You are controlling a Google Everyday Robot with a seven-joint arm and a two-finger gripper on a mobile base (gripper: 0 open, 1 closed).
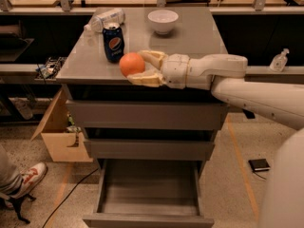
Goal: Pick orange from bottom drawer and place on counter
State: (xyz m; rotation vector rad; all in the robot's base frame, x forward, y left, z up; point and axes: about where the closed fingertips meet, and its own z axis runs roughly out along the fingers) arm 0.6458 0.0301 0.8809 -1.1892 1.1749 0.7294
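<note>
The orange [131, 63] is held between the two cream fingers of my gripper [140, 68], just above the front part of the grey counter [199, 37]. The gripper reaches in from the right and is shut on the fruit. The bottom drawer [149, 194] is pulled out below and its grey inside shows nothing in it. The two shallower drawers above it are pushed in.
A blue Pepsi can [113, 42] stands just left and behind the orange. A white bowl [163, 21] and a lying plastic bottle [105, 19] sit at the counter's back. A cardboard box [59, 134] and a person's shoe [26, 177] are on the floor left.
</note>
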